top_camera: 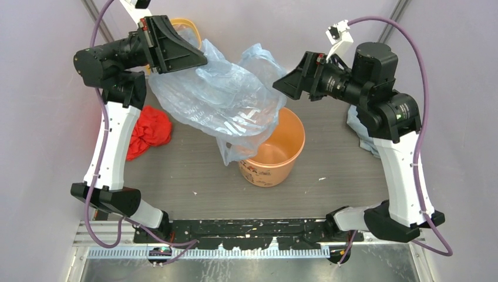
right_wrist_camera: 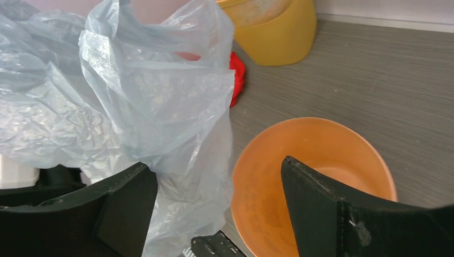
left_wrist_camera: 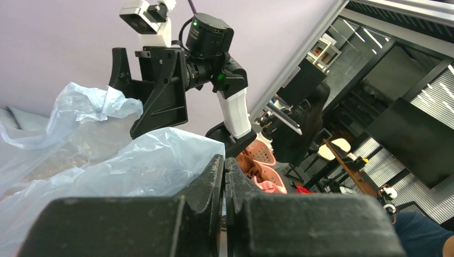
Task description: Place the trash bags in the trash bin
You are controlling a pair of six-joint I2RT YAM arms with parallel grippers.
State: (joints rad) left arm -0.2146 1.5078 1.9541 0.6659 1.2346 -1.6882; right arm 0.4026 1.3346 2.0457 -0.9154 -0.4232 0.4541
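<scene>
Right gripper [right_wrist_camera: 214,166] fills the foreground, jaws spread wide and gripping nothing. Just below it the trash bin [right_wrist_camera: 257,198] stands upright, mouth open to the ceiling. Then the trash bag [top_camera: 217,100]: pale blue film hanging over the bin's far-left rim. Its long axis slants from the left gripper [top_camera: 197,60] down to a tail that droops at the rim's left edge, seemingly outside. Left claw is pinched shut on the bag's upper end. Best play, I'd say: swing that end rightward until the tail clears the rim, lower, then release. Yellow bin [top_camera: 191,26] sits farthest back.
</scene>
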